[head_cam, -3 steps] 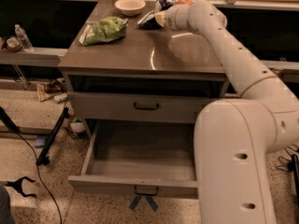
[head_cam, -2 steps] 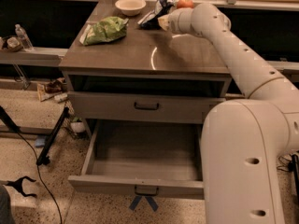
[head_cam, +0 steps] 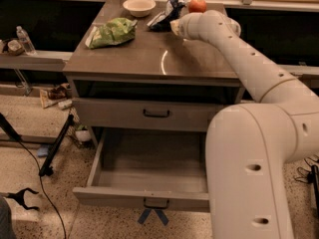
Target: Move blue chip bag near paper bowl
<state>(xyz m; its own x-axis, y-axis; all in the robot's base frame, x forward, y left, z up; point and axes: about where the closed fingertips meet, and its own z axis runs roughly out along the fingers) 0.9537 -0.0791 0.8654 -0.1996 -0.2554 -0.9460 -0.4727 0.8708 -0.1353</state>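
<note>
One arm (head_cam: 249, 68), cream-white and bulky, fills most of the right side of my feed, rising from its thick base joint at the lower right and stretching up and to the left across the bench (head_cam: 149, 59). The bench is a grey-brown cabinet with a smooth top that catches a streak of glare near its middle. Its bottom drawer (head_cam: 144, 195) stands pulled out toward me, while the upper drawer (head_cam: 157, 114) sits flush with a dark handle. On the left part of the bench top I see the green and white chip bag (head_cam: 112, 32) lying flat, well apart from the arm. At the back edge, the blue chip bag (head_cam: 160, 18) is tipped up at an angle with its pale front panel facing left, just right of the paper bowl (head_cam: 139, 6) and very near it, though I cannot tell whether they touch. The red apple (head_cam: 197, 5) sits just behind the wrist, right of the blue bag. The gripper (head_cam: 172, 23) is at the bag's right side, up against it; the wrist hides it from me, so I cannot tell whether it is pinching the bag or standing apart. A small water bottle (head_cam: 24, 39) stands on a ledge at the far left.
</note>
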